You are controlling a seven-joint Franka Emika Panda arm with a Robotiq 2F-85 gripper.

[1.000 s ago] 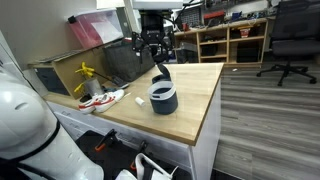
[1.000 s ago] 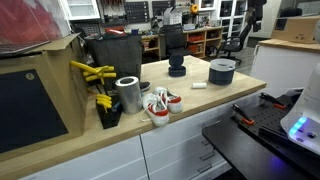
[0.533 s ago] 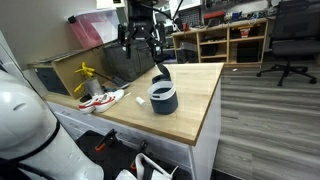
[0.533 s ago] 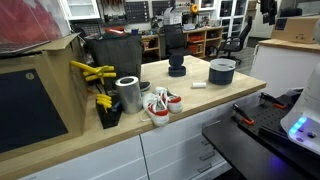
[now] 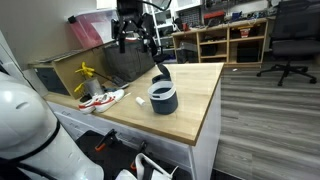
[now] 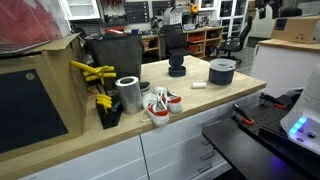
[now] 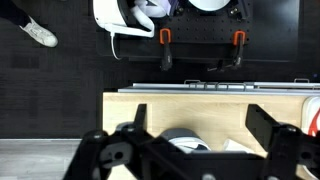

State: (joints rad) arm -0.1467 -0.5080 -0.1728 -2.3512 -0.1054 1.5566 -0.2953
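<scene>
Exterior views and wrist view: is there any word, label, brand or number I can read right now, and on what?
No text can be read in any view.
dark round container: no label shows.
white shoes: any marks are too small to read.
metal can: nothing legible.
shelf unit: its contents are too small and blurred to read.

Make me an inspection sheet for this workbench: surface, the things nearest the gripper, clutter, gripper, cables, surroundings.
Surface: wooden benchtop, no spills seen.
Job's things: dark round tub upright on the bench; small black piece stands apart from it.
Clutter: white-and-red shoes, metal can, yellow clamps, black box, small white item.
Gripper: gripper open, empty, high above the bench.
Cables: a white one hangs from the white device.
Surroundings: office chair, wooden shelving.
</scene>
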